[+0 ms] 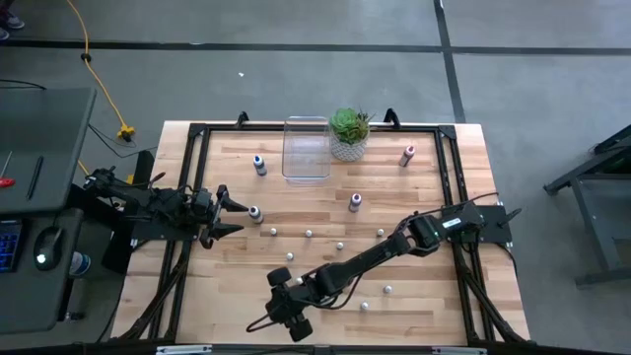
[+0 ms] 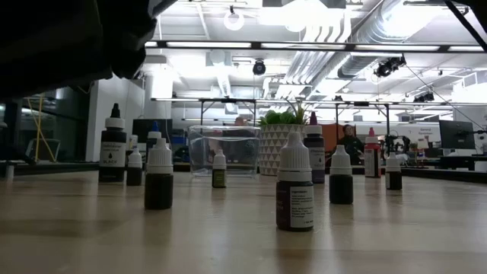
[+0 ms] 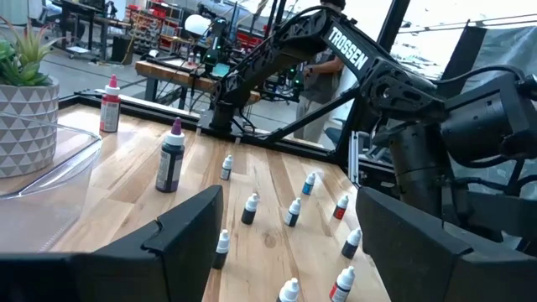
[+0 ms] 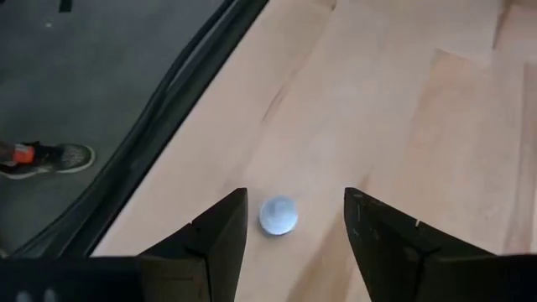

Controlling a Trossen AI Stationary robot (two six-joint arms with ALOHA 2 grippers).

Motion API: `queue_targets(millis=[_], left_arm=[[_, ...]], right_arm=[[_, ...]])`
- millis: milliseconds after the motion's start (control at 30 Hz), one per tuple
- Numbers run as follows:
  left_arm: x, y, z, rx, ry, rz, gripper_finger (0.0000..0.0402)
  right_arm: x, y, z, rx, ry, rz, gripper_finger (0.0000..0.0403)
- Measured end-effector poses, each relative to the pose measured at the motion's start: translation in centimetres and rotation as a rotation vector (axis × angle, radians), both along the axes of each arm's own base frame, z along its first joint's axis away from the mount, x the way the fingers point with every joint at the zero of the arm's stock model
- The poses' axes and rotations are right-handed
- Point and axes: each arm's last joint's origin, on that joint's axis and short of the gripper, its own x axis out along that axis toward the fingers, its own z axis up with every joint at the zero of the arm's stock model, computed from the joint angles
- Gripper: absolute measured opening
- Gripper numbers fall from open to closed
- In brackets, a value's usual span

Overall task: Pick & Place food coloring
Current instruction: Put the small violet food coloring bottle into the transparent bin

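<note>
- Between the fingers of the right gripper (image 4: 294, 226), which stand apart, sits the whitish round cap of one food coloring bottle (image 4: 278, 215), seen from straight above. It lies closer to one finger than the other and appears to touch neither.
- That spacing reads as jaws parted around an upright bottle, so it is either just set down or about to be taken. Which of the two I cannot tell from this moment alone.
- Just beyond those fingers runs the table (image 4: 394, 101) and its dark frame edge. In the high view the right gripper (image 1: 291, 308) hangs over the near rim, with the arm stretched across from the right side.
- The left gripper (image 1: 229, 217) waits by its own side of the table with its fingers apart and nothing between them. One bottle stands just past its fingertips.
- Further out from both sets of fingers, the other small bottles (image 1: 309, 234) are scattered upright over the middle of the table, well apart from one another.
- Beyond them, far from both grippers, the clear bin (image 1: 307, 148) stands beside the potted succulent (image 1: 349, 130). I see no bottles inside it, so as a judgement the bin is the likely goal and most of the work remains.
</note>
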Motion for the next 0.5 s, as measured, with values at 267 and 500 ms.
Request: queue_targets(millis=[267,500], left_arm=[[0.00,0.00,0.00,0.000,0.000,-0.001,0.0271],[0.00,0.00,0.00,0.000,0.000,-0.001,0.0271]], right_arm=[[0.21,-0.03,-0.97,0.041,0.030,0.012,0.0189],[0.26,0.00,-1.05,0.046,0.027,0.013,0.0186]])
